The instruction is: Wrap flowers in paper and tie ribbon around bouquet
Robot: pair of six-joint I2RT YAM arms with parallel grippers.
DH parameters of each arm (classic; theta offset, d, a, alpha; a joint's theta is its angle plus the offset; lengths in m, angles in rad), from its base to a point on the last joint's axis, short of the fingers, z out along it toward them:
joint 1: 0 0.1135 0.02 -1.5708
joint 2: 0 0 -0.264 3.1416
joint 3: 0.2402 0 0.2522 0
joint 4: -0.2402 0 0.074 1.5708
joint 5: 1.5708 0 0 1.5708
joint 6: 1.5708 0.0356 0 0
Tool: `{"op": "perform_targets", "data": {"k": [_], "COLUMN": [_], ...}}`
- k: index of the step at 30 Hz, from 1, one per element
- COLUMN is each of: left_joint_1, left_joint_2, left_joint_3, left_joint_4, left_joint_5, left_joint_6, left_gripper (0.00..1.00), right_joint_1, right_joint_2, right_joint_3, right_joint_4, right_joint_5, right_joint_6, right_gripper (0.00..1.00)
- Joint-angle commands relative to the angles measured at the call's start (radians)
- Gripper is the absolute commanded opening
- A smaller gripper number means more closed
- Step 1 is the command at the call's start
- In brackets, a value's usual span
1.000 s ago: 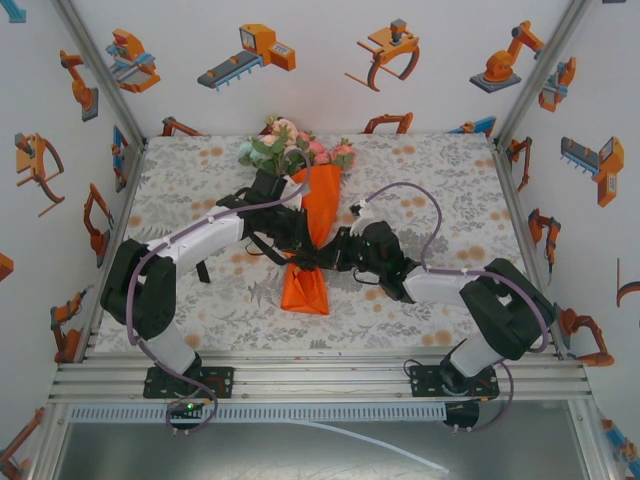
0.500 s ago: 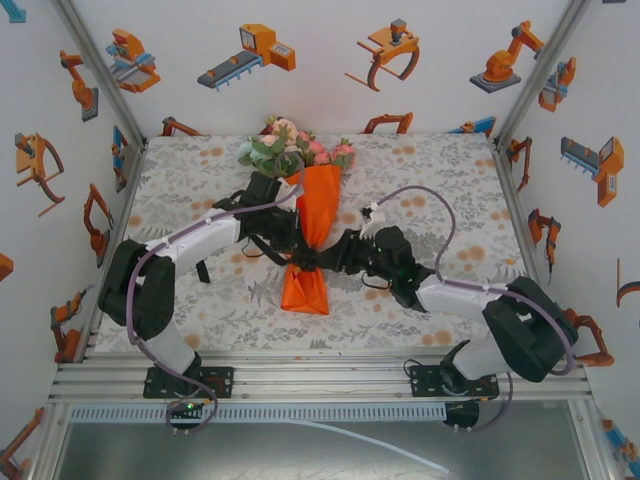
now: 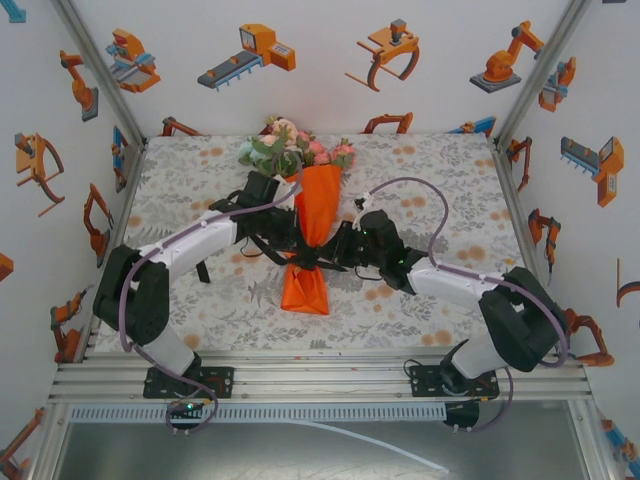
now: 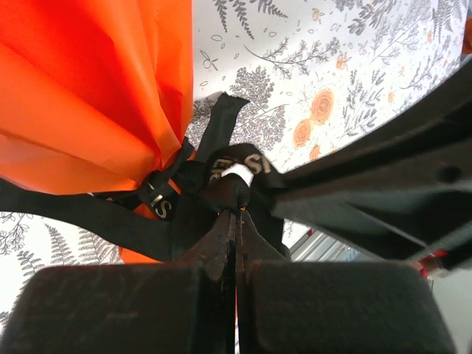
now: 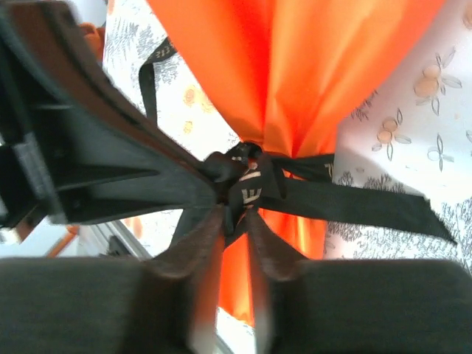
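The bouquet lies lengthwise mid-table: the flowers point(image 3: 293, 150) top a cone of orange paper point(image 3: 318, 205). The black ribbon point(image 3: 306, 259) with white lettering is tied round the cone's narrow waist. My left gripper point(image 3: 297, 252) reaches the knot from the left, and its jaws are pressed shut at the ribbon point(image 4: 221, 166), pinching it at the tips point(image 4: 236, 211). My right gripper point(image 3: 322, 259) comes in from the right, closing on a ribbon strand point(image 5: 251, 181) right under the knot point(image 5: 237, 215). A loose ribbon tail point(image 5: 369, 208) trails to the right over the paper point(image 5: 295, 66).
The flared lower end of the paper point(image 3: 305, 292) points toward the arms' bases. Both gripper tips nearly touch at the knot. Floral tablecloth point(image 3: 200, 290) lies bare left and right of the bouquet. Enclosure walls and metal posts point(image 3: 518, 215) border the table.
My left gripper has closed on the ribbon. My right gripper opened briefly and is closing again at the knot while its arm shifted. The bouquet has stayed in place.
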Motion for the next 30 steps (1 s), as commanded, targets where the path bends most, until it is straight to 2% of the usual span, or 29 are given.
{"op": "perform_targets", "data": {"k": [1,2,10,14,16,19,25,27,30], "left_joint_1": [0.003,0.006,0.026,0.027,0.026,0.024,0.016,0.014,0.012], "left_joint_2": [-0.065,-0.075,-0.124,-0.116,-0.110,-0.098,-0.103,-0.107,-0.112], "left_joint_3": [-0.017,-0.021,-0.066,-0.070,-0.076,-0.084,-0.082,-0.082,-0.085], "left_joint_4": [0.016,0.016,0.069,0.078,0.092,0.124,0.136,0.137,0.134], "left_joint_5": [-0.030,-0.043,-0.078,-0.060,-0.046,0.007,0.038,0.050,0.056], "left_joint_6": [0.006,0.002,-0.017,-0.011,-0.014,-0.012,0.015,0.027,0.041], "left_gripper": [0.00,0.00,0.00,0.00,0.00,0.00,0.00,0.00,0.00], "right_joint_1": [-0.005,-0.005,0.019,0.021,0.014,-0.030,-0.107,-0.123,-0.126], "right_joint_2": [-0.019,-0.024,0.022,-0.023,-0.076,-0.128,-0.066,0.005,0.084], "right_joint_3": [0.001,-0.003,-0.051,-0.042,-0.022,0.013,0.102,0.135,0.180], "right_joint_4": [-0.040,-0.049,-0.015,-0.039,-0.074,-0.106,-0.062,-0.008,0.009], "right_joint_5": [0.060,0.066,-0.008,-0.022,-0.001,-0.021,-0.267,-0.385,-0.457], "right_joint_6": [-0.013,-0.017,-0.041,-0.092,-0.162,-0.262,-0.486,-0.508,-0.535], "right_gripper": [0.04,0.00,0.01,0.34,0.41,0.46,0.49,0.50,0.53]}}
